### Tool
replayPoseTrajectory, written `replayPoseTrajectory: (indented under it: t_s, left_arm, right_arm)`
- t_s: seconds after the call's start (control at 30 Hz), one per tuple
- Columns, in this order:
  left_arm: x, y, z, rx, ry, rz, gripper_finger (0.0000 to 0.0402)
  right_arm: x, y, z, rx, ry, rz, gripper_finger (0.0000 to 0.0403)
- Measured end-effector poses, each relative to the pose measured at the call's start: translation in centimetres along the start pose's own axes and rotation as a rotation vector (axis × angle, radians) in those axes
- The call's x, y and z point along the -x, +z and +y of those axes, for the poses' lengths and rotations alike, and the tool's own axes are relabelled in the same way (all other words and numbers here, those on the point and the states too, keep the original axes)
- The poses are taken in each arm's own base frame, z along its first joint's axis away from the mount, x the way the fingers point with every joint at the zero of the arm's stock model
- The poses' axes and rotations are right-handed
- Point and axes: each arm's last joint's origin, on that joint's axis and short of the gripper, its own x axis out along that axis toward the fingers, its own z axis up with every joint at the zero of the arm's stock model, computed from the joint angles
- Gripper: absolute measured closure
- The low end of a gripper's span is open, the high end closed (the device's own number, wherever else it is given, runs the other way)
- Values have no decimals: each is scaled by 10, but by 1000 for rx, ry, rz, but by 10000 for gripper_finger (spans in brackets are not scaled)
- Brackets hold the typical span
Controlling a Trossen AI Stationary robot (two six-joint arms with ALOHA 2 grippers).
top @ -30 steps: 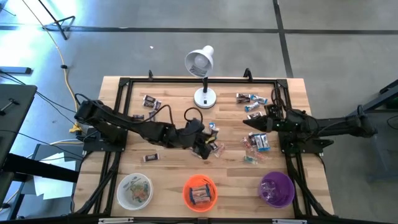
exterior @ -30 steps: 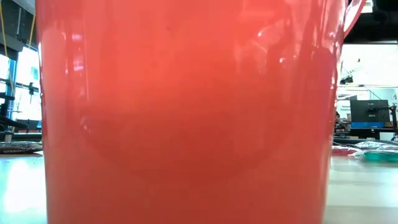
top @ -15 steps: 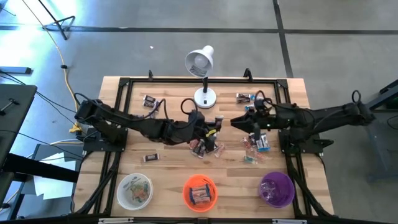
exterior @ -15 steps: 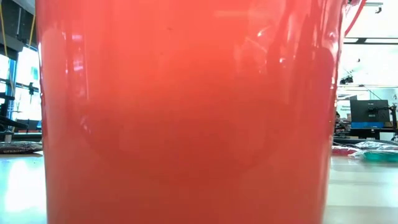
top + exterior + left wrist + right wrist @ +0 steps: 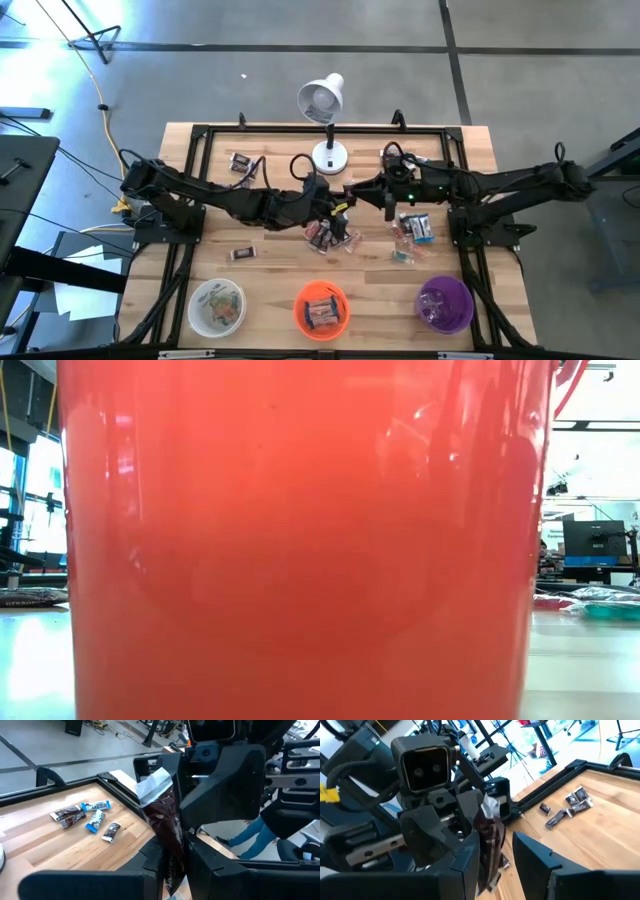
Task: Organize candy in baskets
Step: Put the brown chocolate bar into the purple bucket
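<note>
Both grippers now meet mid-table: right gripper has advanced to left gripper, with one dark brown candy between them. Only wrist views show it.
</note>
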Motion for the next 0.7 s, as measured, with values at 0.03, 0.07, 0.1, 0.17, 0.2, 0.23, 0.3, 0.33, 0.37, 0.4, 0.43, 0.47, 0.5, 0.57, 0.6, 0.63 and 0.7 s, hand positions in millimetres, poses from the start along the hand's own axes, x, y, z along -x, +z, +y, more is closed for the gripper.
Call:
replayPoseTrajectory:
  t_s: [0.03, 0.07, 0.1, 0.17, 0.2, 0.23, 0.3, 0.33, 0.37, 0.4, 0.43, 0.47, 0.5, 0.57, 0.6, 0.63, 0.7]
  left_arm:
    - [0, 0, 0, -1, 0, 1, 351]
    - [-1, -1, 0, -3, -1, 3, 351]
    - [-1, -2, 0, -8, 1, 6, 351]
    - [-2, -3, 0, -10, 1, 11, 351]
    - [-2, -3, 0, -10, 1, 11, 351]
    - [-3, -4, 0, -8, 0, 9, 351]
    - [-4, -4, 1, -12, 6, 12, 351]
    - [-5, -5, 2, -14, 8, 15, 351]
    - [-5, -5, 2, -13, 7, 16, 351]
    - [-5, -4, 2, -13, 7, 13, 351]
    - [-6, -4, 3, -18, 8, 11, 351]
    - [-6, -3, 4, -24, 11, 11, 351]
    - [-6, -3, 4, -26, 12, 12, 351]
    - [-7, -2, 5, -24, 16, 8, 351]
    - [-8, -2, 6, -23, 18, 7, 351]
    - [-8, -2, 6, -24, 19, 8, 351]
    - [-9, -1, 7, -23, 22, 6, 351]
  right_arm:
    - [-1, 1, 0, -1, 2, -8, 291]
    - [-2, 1, 0, -2, 11, -22, 291]
    - [-3, 2, 1, -3, 15, -28, 291]
    - [-3, 3, 1, -4, 23, -40, 291]
    - [-3, 4, 2, -2, 26, -44, 291]
    - [-3, 4, 2, -2, 27, -46, 291]
    - [-3, 4, 2, -4, 30, -50, 291]
    - [-3, 4, 2, -4, 31, -52, 291]
    - [-3, 4, 2, -5, 32, -53, 291]
    - [-3, 4, 2, -6, 31, -52, 291]
    - [-3, 4, 2, -6, 31, -51, 291]
    - [-4, 3, 2, -6, 30, -49, 291]
    - [-4, 3, 2, -7, 30, -49, 291]
    - [-4, 3, 2, -9, 31, -50, 291]
    - [-4, 3, 2, -8, 31, -49, 291]
    - [-4, 3, 2, -9, 30, -48, 291]
    - [-4, 4, 2, -10, 33, -53, 291]
